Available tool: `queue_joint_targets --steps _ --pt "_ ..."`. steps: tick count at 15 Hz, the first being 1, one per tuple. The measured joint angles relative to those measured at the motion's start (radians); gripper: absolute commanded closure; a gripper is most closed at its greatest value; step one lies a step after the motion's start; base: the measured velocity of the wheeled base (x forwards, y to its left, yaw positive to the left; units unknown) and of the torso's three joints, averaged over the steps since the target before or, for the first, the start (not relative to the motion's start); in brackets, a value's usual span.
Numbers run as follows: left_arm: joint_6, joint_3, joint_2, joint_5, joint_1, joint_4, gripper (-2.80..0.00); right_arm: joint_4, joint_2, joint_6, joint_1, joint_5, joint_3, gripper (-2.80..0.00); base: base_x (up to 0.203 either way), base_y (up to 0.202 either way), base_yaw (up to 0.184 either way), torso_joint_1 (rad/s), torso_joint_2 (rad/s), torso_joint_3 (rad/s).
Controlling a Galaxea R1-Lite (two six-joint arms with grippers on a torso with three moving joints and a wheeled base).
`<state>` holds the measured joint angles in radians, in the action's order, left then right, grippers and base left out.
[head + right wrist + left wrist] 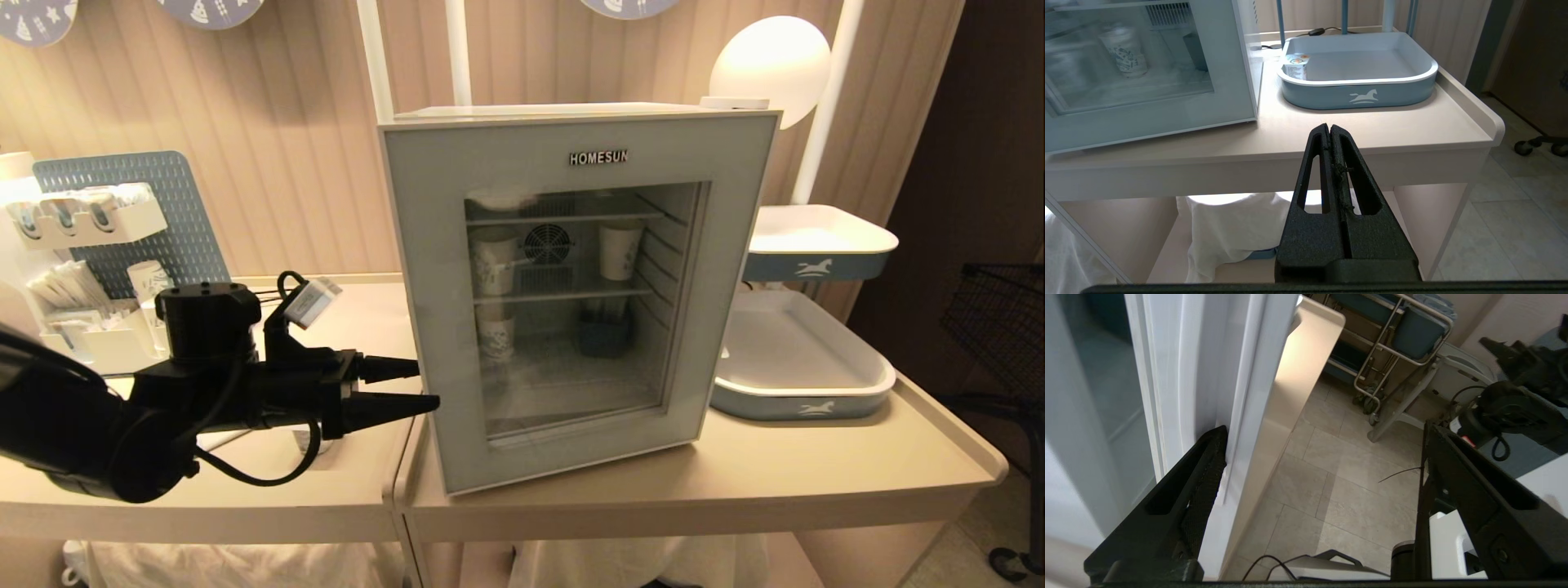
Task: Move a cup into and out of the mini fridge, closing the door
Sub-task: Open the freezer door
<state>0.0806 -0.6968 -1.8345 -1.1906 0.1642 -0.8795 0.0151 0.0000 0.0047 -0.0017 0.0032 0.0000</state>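
The white mini fridge [531,110] stands mid-table, and its grey-blue glass door [433,245] faces me, lying against the body. My left gripper [429,385] is open at the door's left edge, low down. In the left wrist view one fingertip [1210,457] rests in the white seam beside the door [1241,375], while the other hangs free over the floor. The cup [1296,66], a small white tub with a printed lid, sits in the near left corner of the blue tray [1363,96]; the fridge hides it in the head view. My right gripper [1329,127] is shut and empty, in front of the table edge.
Tall patterned paper cups [618,251] and a blue box [604,335] stand on the fridge shelves. The blue tray [804,384] lies right of the fridge, with a second tray [816,245] above it. A pegboard organiser [90,229] fills the back left. A black wire basket [1000,318] stands at the far right.
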Motion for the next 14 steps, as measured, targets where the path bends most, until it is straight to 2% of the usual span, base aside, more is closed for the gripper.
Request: queue_joint_targets --steps 8,11,13,14 --pt "0.006 0.088 0.135 0.005 0.066 0.005 -2.80 0.000 0.000 0.000 0.000 0.000 0.000 0.00 0.000 0.000 0.000 0.000 0.00 0.000" --pt "0.008 0.125 0.182 0.021 0.065 -0.003 -2.80 0.000 0.000 0.000 0.000 0.000 0.000 0.00 0.000 0.000 0.000 0.000 0.00 0.000" --pt "0.009 0.158 0.219 0.075 0.023 -0.011 -2.80 0.000 0.000 0.000 -0.001 0.000 0.000 0.00 0.000 0.000 0.000 0.000 0.00 0.000" --pt "0.009 0.172 0.233 0.090 -0.003 -0.009 -0.26 0.000 0.000 0.000 0.000 0.000 0.000 0.00 0.000 0.000 0.000 0.000 0.00 0.000"
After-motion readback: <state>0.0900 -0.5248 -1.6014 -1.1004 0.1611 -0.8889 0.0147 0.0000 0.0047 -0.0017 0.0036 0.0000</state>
